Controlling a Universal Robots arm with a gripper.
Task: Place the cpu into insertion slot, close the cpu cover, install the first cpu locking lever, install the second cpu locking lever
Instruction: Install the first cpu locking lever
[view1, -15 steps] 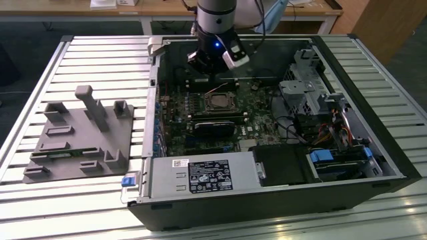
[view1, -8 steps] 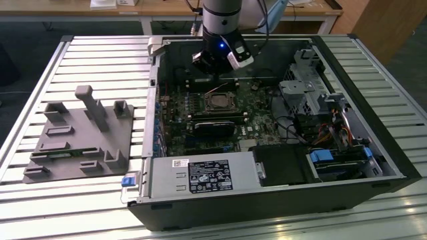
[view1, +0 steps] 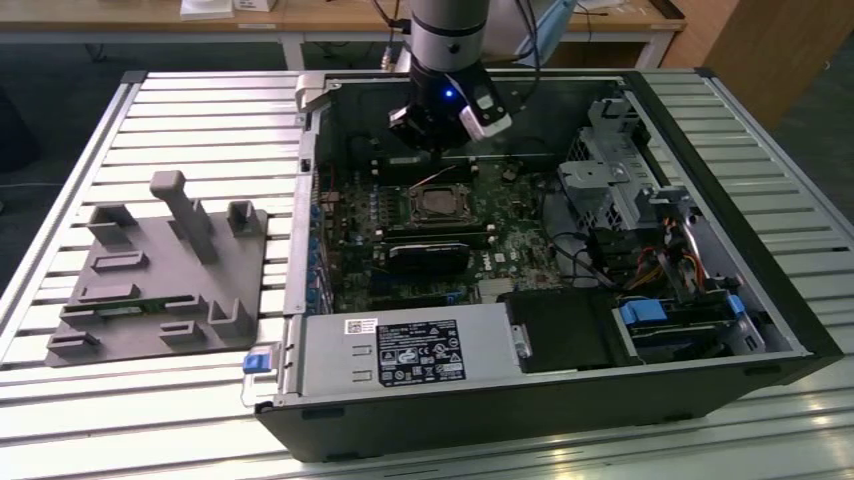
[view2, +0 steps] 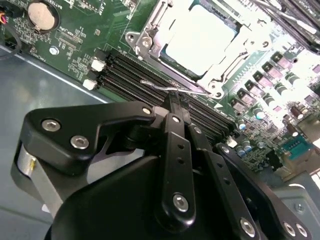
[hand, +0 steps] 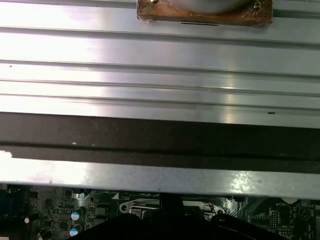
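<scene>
Noting the cpu (view2: 200, 37) seated flat in the insertion slot (view1: 438, 205), pale metal top facing up. Found the cpu cover (view2: 147, 42) lowered over that slot, silver frame lying around the chip and the chip's top showing through the window. Recorded a thin wire locking lever (view2: 175, 89) raised, slanting up from a corner of the slot, its free end out over the memory sockets; not latched under a catch. Found the gripper's black fingers (view2: 175, 150) drawn together with no gap visible at the tips, tips right at the lever's middle, just outside the slot; cannot tell whether pinching the wire or merely touching it. Observed long black memory sockets (view2: 135, 70) running beside the slot, between slot and gripper body. Logged green circuit board (view2: 75, 45) all around the slot, with a round coin battery (view2: 41, 15) well apart from the slot, past the memory sockets' end. In the exterior view, saw the arm (view1: 447, 40) reaching down into the open computer case (view1: 747, 300), gripper (view1: 447, 120) hanging over the board just beyond the slot, on the side away from the silver power supply box (view1: 400, 352). Noted a grey holder block (view1: 160, 270) well apart from the slot, outside the case on the slatted table (view1: 200, 110).
</scene>
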